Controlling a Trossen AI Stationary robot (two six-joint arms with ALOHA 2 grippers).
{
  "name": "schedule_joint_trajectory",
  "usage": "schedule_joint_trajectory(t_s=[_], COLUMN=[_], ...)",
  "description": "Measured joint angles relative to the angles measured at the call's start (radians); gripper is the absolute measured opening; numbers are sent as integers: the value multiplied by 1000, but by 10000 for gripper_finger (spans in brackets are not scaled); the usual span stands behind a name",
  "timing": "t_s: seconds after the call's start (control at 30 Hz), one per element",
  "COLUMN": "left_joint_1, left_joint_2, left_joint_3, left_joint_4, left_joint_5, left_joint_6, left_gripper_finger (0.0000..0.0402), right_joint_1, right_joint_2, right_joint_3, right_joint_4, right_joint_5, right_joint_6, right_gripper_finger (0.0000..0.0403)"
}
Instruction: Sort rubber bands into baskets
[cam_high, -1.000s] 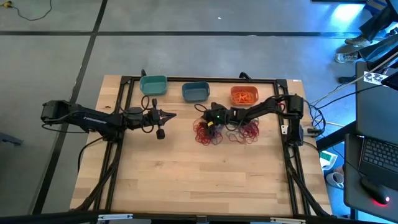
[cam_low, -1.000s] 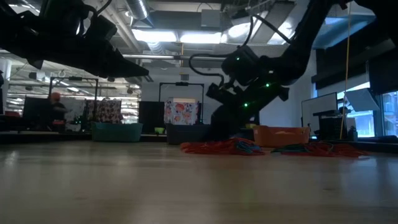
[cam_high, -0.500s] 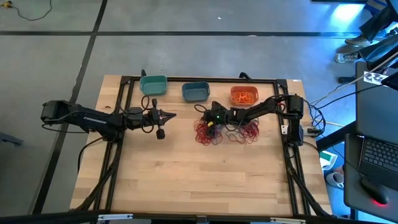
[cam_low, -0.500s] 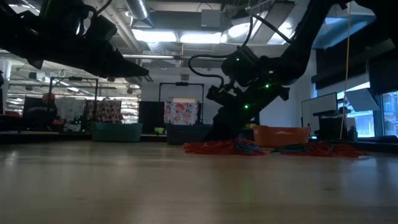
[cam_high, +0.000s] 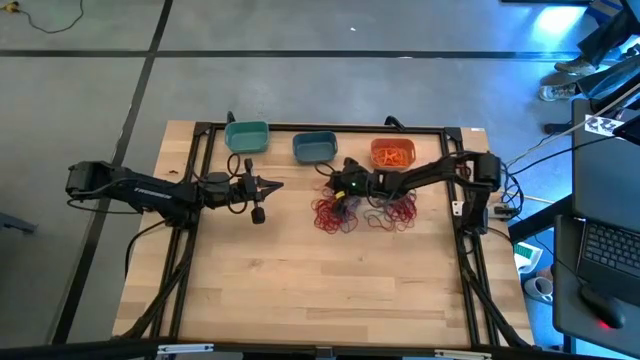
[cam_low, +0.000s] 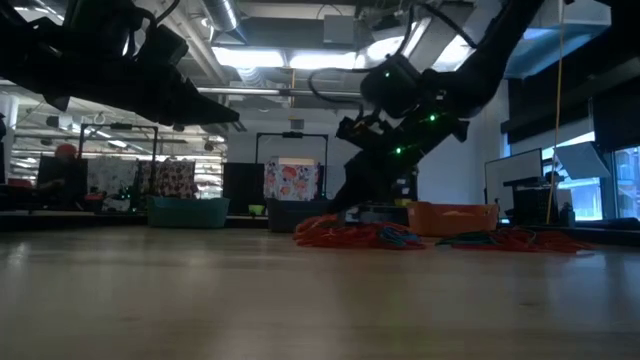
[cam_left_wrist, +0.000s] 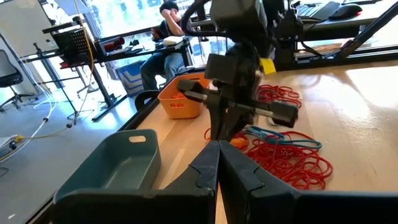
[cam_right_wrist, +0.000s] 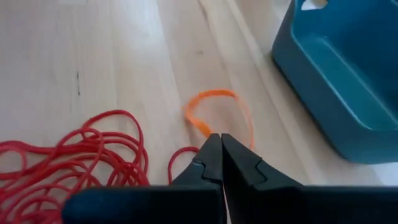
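Right gripper (cam_right_wrist: 221, 144) low over table centre, jaws closed; left gripper (cam_left_wrist: 219, 163) raised at left, jaws closed

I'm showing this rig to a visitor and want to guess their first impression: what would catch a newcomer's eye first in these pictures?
Probably the tangled heap of red rubber bands mid-table, with the right hand shut on an orange rubber band at the heap's far edge. Next, the row of baskets along the far edge: the teal basket, the slate blue basket and the orange basket, which holds orange bands. The left hand waits shut, left of the heap.
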Motion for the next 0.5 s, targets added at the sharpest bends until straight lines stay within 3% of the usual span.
schedule_joint_trajectory(t_s=[0.27,0.5], left_joint_1=[0,0], left_joint_2=[0,0], left_joint_3=[0,0], left_joint_4=[0,-4], left_joint_5=[0,0], left_joint_6=[0,0], left_gripper_finger=[5,5], right_joint_1=[2,47], right_joint_2=[-48,-141], right_joint_3=[0,-1], right_joint_4=[-67,-200], right_joint_5=[38,267], right_joint_6=[26,23], right_gripper_finger=[2,2])
